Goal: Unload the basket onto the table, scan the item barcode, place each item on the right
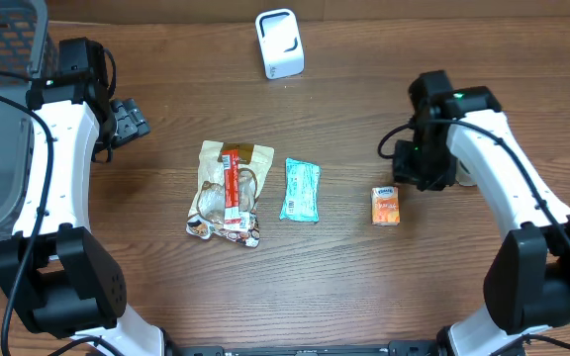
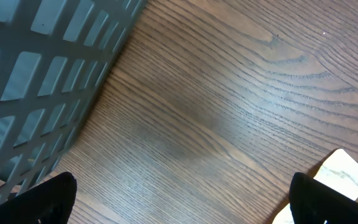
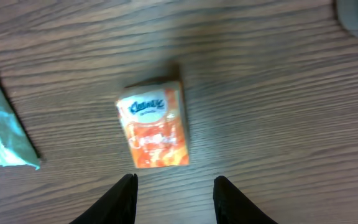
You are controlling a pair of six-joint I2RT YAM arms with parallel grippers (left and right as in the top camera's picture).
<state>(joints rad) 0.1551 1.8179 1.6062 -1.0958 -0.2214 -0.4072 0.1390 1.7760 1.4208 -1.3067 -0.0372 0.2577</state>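
Left tool spread wide, nothing in it; low over bare wood, grey basket wall just to its side. Right tool part-open, fingers apart with only wood grain between them, gripping nothing.

Wooden desk carries everything. The basket sits at the far left corner, partly out of the overhead view.

Brown-and-white snack bag, crumpled, lies flat left of centre. Teal packet lies flat just beside it on the right, not touching.

White scanner stands upright at the far edge, well apart from the items.

Orange tissue pack is smallest; lies flat, label up, right of the teal packet. It sits just ahead of the right tool's fingertips, not between them, no contact visible.
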